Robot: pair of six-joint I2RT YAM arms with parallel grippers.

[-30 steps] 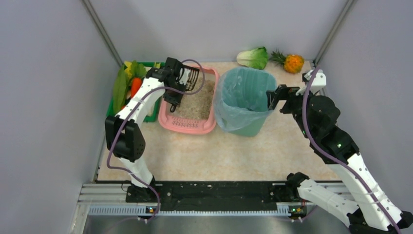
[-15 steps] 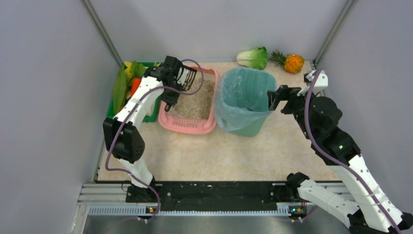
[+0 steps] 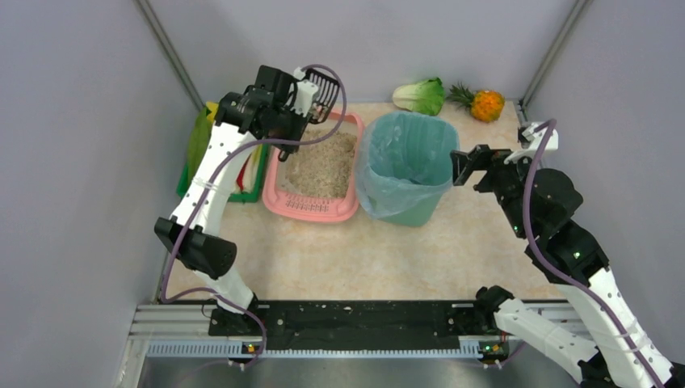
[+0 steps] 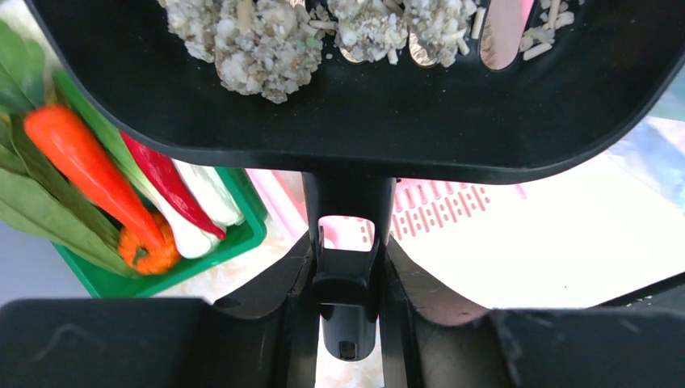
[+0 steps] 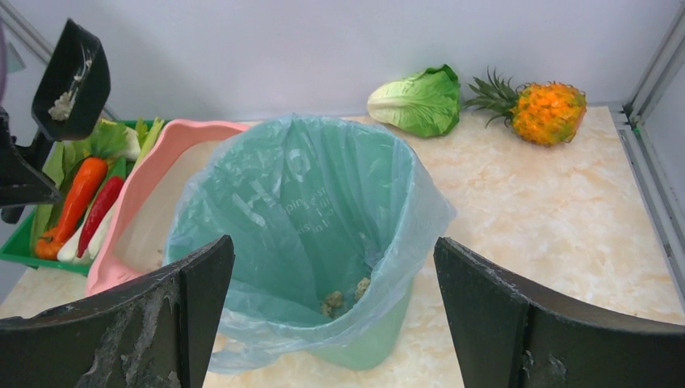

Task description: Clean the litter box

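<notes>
Dumping step: my left tool (image 4: 347,275) pinches loaded scoop (image 4: 355,121) above litter box (image 3: 311,210) | next: carry level, rightward, over bin (image 3: 404,206).

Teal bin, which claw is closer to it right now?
Right. The right claw hangs open just beside the rim of the teal bin; the left claw holds the scoop above the far end of the litter box.

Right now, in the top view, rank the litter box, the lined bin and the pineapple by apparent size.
Lined bin and litter box: about alike, the box partly hidden.
Pineapple: clearly smallest.
</notes>
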